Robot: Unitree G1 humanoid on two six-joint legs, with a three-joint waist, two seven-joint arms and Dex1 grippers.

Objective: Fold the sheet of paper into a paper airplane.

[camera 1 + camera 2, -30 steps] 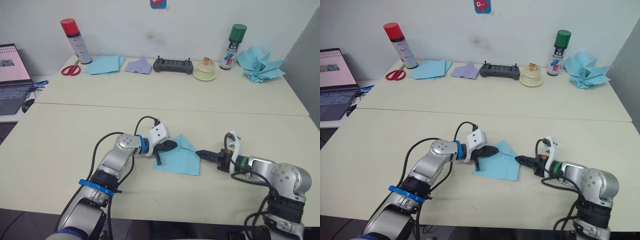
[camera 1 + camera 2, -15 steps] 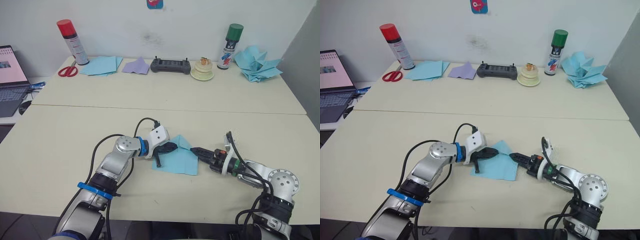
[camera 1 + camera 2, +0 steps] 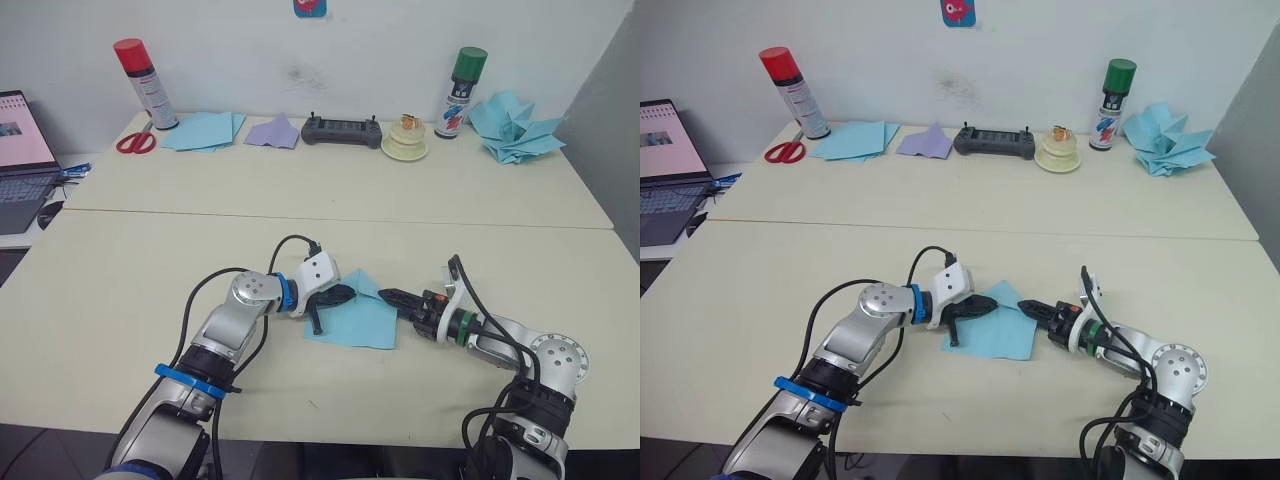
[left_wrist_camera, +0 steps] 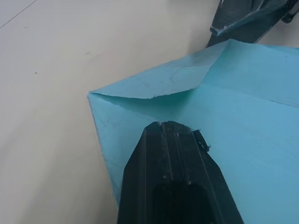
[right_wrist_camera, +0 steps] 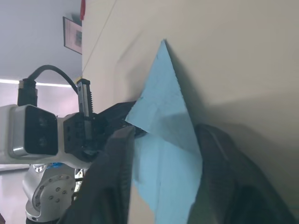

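The sheet of paper [image 3: 352,315] lies flat on the near part of the table [image 3: 130,270], between the two arms, with one far corner folded over into a small triangular flap. The left gripper [image 3: 338,294] rests on the paper's left side; in the left wrist view its fingers [image 4: 175,154] are pressed together, side by side, and lie on the blue surface just short of the flap's crease, pinning the sheet and clamping nothing. The right gripper [image 3: 392,297] reaches in from the right at the paper's far right edge. In the right wrist view its fingers [image 5: 110,177] stand apart with the raised paper corner [image 5: 161,109] between them, not yet pinched.

By my judgement the task is at an early fold: only one corner seems turned in, and nothing like a nose or wings is formed. The step in hand looks like taking hold of the right edge or corner while the left arm holds the sheet down. The next move likely calls for closing the right fingers gently on that thin corner, then carrying it over toward the centre crease without dragging the sheet from under the left fingers, since such light paper may slide or buckle

At the far edge stand a stack of blue sheets [image 3: 205,129] and a heap of finished planes [image 3: 515,127]
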